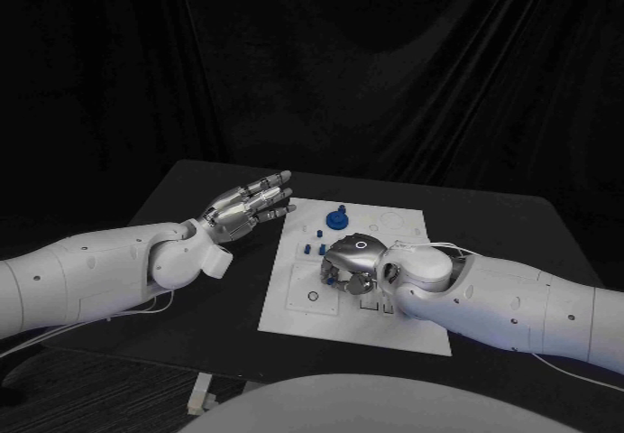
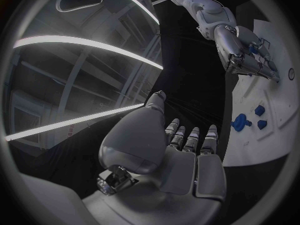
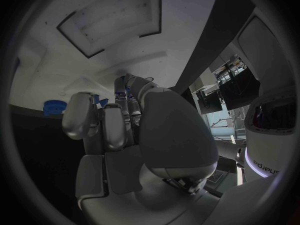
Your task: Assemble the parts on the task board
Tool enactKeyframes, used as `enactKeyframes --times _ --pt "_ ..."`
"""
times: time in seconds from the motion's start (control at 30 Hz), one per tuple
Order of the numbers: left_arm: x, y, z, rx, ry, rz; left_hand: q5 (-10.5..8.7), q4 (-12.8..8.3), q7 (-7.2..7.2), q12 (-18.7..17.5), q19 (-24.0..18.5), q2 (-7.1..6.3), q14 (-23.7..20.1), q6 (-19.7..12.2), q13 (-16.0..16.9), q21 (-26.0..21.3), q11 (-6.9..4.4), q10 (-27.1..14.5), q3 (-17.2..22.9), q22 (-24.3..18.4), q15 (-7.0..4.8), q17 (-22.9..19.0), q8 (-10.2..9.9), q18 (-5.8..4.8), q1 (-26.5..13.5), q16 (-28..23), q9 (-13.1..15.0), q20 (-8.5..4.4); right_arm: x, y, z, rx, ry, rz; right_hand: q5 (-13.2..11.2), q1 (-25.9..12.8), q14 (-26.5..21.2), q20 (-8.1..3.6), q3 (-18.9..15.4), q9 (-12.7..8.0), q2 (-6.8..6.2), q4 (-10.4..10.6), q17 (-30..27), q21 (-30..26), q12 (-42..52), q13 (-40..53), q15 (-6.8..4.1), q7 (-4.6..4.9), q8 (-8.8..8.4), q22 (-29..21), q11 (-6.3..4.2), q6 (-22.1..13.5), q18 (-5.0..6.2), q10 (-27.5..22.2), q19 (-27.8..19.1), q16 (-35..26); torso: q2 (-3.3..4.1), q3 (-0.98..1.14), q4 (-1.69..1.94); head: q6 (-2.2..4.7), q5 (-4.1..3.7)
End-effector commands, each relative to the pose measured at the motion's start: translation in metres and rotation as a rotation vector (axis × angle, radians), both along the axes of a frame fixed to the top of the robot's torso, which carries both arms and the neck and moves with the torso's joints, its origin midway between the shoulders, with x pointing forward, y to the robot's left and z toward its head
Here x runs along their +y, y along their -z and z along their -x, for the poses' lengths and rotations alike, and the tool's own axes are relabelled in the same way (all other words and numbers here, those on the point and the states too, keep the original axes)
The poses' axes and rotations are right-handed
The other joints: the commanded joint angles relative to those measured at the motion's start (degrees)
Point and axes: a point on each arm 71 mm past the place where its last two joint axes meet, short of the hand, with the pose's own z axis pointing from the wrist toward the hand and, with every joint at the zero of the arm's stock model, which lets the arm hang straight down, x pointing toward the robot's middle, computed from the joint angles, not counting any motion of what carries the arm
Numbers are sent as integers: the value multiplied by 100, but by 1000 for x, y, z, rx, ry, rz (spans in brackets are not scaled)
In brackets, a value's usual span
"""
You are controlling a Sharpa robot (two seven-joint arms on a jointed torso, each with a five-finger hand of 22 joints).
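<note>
Head view showed the right hand (image 1: 351, 266) curled down on the white board (image 1: 293, 311), its grip unclear. The left hand (image 1: 247, 209) hovered open and empty above the desk (image 1: 195, 180). Several blue parts (image 1: 337, 219) lay loose; most assembly seemingly remained.

The white board (image 1: 390, 311) lies flat in the middle of the black table. A round blue part (image 1: 337, 219) stands near its 11 o'clock corner. Small blue pegs (image 1: 312, 246) stand just below it, toward 7 o'clock.
</note>
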Motion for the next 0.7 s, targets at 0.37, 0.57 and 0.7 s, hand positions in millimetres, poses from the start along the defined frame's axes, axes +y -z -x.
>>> enactKeyframes --times 0.37,0.57,0.7 --pt "-2 1 1 14 17 14 -11 -10 0 24 -18 32 -14 -6 4 12 -8 -3 -11 -8 24 6 30 102 -20 15 0 -13 -3 3 -3 -2 33 29 27 -37 84 -13 -25 -26 30 -6 -54 -85 -2 5 -48 28 -48 832 19 -64 107 12 -45 -55 2 -1 2 -1 -3" --pt "-3 1 1 16 20 13 -15 -2 0 24 -17 43 -13 -4 4 13 -5 -4 -12 -6 28 6 30 102 -30 17 0 -11 -3 5 -4 5 43 46 32 -77 54 8 -15 -85 24 -15 -124 -188 -49 -1 -16 77 -175 806 60 -240 122 -60 -86 -105 -1 0 -1 -1 -4" --pt "-3 2 1 17 22 14 -14 -1 1 25 -16 47 -13 -3 4 14 -4 -4 -12 -5 30 7 30 102 -32 19 0 -10 -3 6 -5 10 46 57 28 -98 32 32 -5 -132 11 -22 -159 -244 -76 -5 18 127 -270 793 103 -389 128 -123 -112 -130 -2 -1 -1 -1 -5"
